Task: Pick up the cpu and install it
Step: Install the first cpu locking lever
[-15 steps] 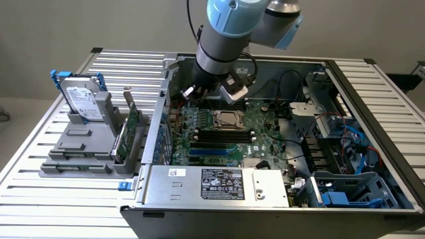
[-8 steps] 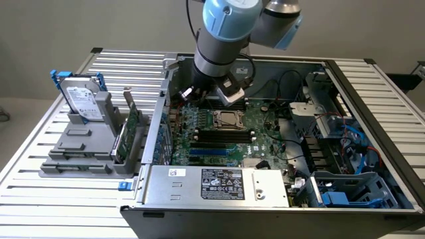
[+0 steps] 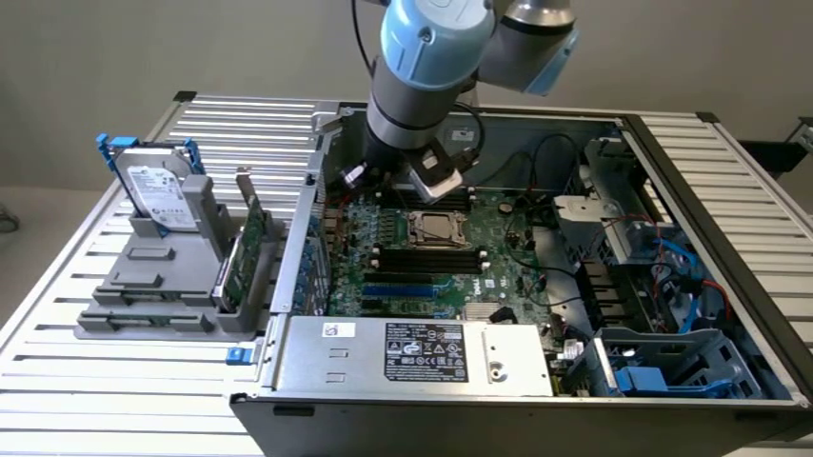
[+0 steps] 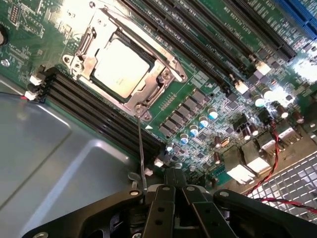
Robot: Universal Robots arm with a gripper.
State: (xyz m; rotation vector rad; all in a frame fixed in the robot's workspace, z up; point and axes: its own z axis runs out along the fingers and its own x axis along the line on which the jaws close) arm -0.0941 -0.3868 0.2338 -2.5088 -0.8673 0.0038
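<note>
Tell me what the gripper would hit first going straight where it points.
The shut gripper would likely meet the motherboard first, among small components beside the socket, not the cpu sitting in it; depth is unclear.

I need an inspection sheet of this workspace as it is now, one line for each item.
Surface: slatted metal table, bearing an open computer case.
Job's things: cpu lies inside the socket frame on the motherboard.
Clutter: hard drive standing in a grey holder beside the case.
Grippers: gripper shut, holding nothing, above the motherboard.
Cables: blue cables in the case; red wire near the board.
Surroundings: plain wall behind.
</note>
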